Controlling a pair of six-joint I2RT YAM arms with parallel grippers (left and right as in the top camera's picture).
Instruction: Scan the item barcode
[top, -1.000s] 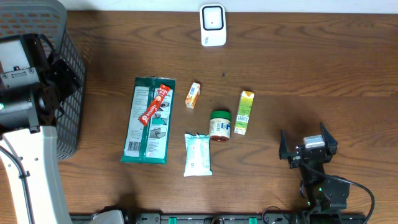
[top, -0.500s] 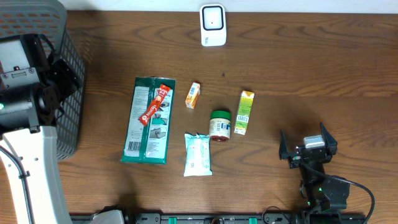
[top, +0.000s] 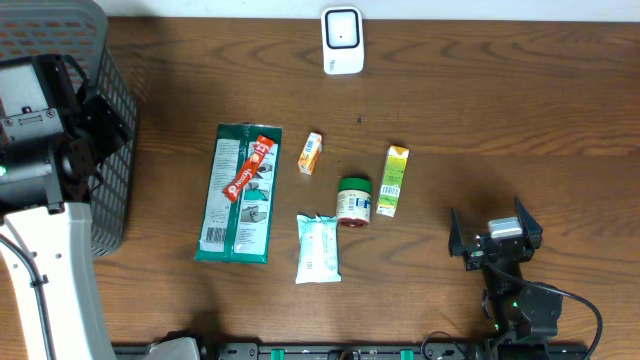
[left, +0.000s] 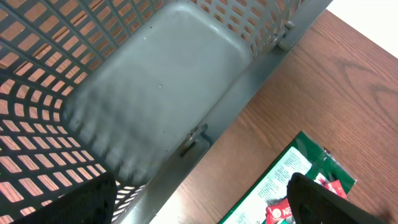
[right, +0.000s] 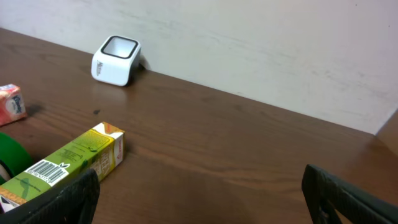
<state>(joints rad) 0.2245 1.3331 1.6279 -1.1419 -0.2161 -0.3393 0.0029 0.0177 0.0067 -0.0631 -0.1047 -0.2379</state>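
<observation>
Several items lie mid-table: a large green packet (top: 238, 193) with a red stick packet (top: 248, 167) on top, a small orange box (top: 311, 153), a green-lidded jar (top: 353, 201), a green juice carton (top: 393, 180) and a white tissue pack (top: 318, 248). The white scanner (top: 342, 40) stands at the far edge. My left gripper (top: 108, 140) hangs open over the basket's rim, left of the green packet (left: 292, 180). Right of the carton (right: 68, 163), my right gripper (top: 487, 215) rests open and empty; the carton's barcode (right: 48, 168) faces it.
A grey mesh basket (top: 110, 60) stands at the table's left end, seen from above in the left wrist view as an empty basket (left: 155, 81). A pale wall rises behind the scanner (right: 115, 59). Bare wood stretches across the right side of the table (top: 540, 120).
</observation>
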